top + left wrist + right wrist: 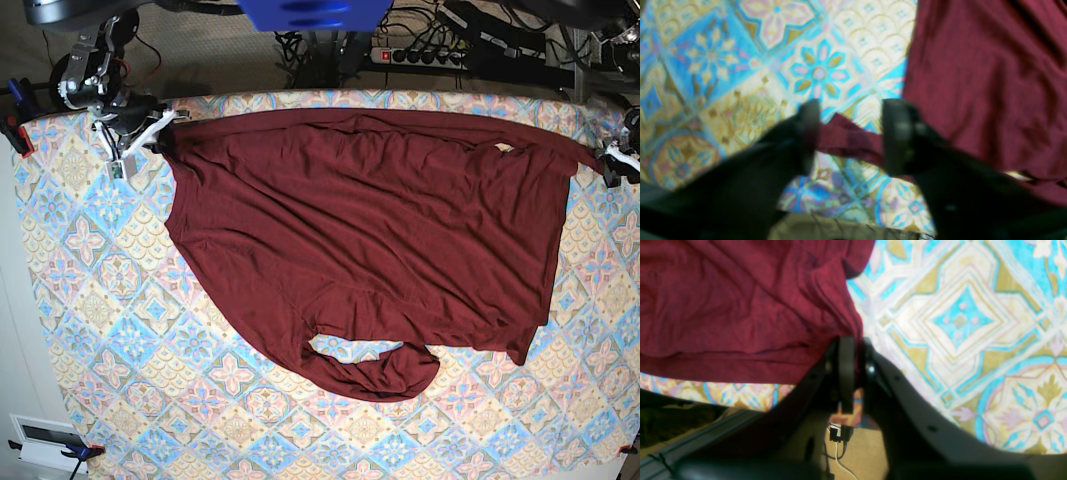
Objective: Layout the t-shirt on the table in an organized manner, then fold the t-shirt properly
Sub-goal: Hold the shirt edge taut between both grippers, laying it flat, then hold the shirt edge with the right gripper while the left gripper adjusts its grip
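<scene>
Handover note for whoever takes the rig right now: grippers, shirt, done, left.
Right gripper: shut on the t-shirt at one hem corner.
Left gripper: jaws apart, the other hem corner lying between them, not clamped.
T-shirt spread across the table, hem stretched along the robot's edge, collar toward the far edge, body wrinkled.
Done: rough layout. Left: smooth it flat, all folds.

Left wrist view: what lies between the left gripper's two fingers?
A corner strip of the t-shirt crosses the gap of the left gripper; below it, bare table.

Table [90,330] w/ tiled cloth; maroon t-shirt [380,240] spread across it.
</scene>
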You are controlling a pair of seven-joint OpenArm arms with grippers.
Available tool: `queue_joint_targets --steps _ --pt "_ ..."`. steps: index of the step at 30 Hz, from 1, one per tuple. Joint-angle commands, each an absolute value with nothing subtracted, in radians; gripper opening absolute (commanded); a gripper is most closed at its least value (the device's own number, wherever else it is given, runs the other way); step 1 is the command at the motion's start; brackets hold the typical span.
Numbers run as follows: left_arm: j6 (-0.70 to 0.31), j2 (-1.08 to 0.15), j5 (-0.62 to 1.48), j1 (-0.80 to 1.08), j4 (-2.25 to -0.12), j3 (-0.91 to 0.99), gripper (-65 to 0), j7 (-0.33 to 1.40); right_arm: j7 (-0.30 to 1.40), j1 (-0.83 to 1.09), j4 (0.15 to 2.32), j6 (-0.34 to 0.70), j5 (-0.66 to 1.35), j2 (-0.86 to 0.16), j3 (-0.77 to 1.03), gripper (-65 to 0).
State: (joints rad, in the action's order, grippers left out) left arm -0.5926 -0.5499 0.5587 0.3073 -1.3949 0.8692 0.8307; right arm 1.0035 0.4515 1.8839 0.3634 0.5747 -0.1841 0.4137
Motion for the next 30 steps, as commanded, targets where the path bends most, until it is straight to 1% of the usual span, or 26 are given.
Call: queue_joint_targets --steps 1,3,7,11,13,15,16,20,22,23,24,26,30 --pt "-0.590 -0.576 0.565 0.311 -1.383 0.881 -27.7 0.825 0.986 0.452 1.902 0.367 0.587 -0.196 0.418 -65.0" --pt "-0.590 -0.576 0.556 0.294 -1.354 0.877 -25.6 0.826 0.986 0.452 1.903 0.367 0.587 -0.196 0.418 -65.0" --pt "-0.590 -0.576 0.483 0.285 -1.310 0.783 -25.9 0.800 0.984 0.452 1.905 0.367 0.587 -0.196 0.418 -65.0" --pt "-0.590 -0.570 0.446 0.285 -1.260 0.737 -26.0 0.708 0.984 0.452 1.905 0.367 0.587 -0.196 0.418 -65.0" --pt "-0.590 -0.568 0.452 0.285 -1.248 0.731 -27.5 0.699 0.984 0.452 1.905 0.367 0.587 -0.196 0.418 -65.0" --pt "-0.596 -0.568 0.456 0.285 -1.250 0.731 -32.4 0.700 0.984 0.452 1.905 0.367 0.587 -0.196 0.418 -65.0" --pt "-0.598 -0.568 0.467 0.285 -1.254 0.731 -37.5 0.700 0.986 0.450 1.905 0.367 0.587 -0.196 0.418 -65.0" --pt "-0.608 -0.575 0.595 0.338 -1.362 0.748 -64.6 0.704 0.984 0.449 1.903 0.367 0.587 -0.196 0.418 -65.0" --pt "-0.613 -0.576 0.665 0.392 -1.455 0.788 -65.0 0.736 0.983 0.449 1.900 0.367 0.587 -0.196 0.418 -65.0" --pt "-0.616 -0.575 0.700 0.409 -1.511 0.811 -62.7 0.766 0.983 0.449 1.899 0.367 0.587 -0.196 0.418 -65.0" --pt "-0.616 -0.570 0.739 0.426 -1.578 0.839 -62.4 0.806 0.983 0.447 1.899 0.367 0.587 -0.196 0.418 -65.0" --pt "-0.618 -0.568 0.834 0.460 -1.715 0.878 -64.9 0.905 0.983 0.447 1.899 0.367 0.587 -0.196 0.418 -65.0" --pt "-0.618 -0.567 1.064 0.472 -1.925 0.964 -65.0 1.059 0.987 0.412 1.899 0.367 0.585 -0.196 0.420 -65.0"
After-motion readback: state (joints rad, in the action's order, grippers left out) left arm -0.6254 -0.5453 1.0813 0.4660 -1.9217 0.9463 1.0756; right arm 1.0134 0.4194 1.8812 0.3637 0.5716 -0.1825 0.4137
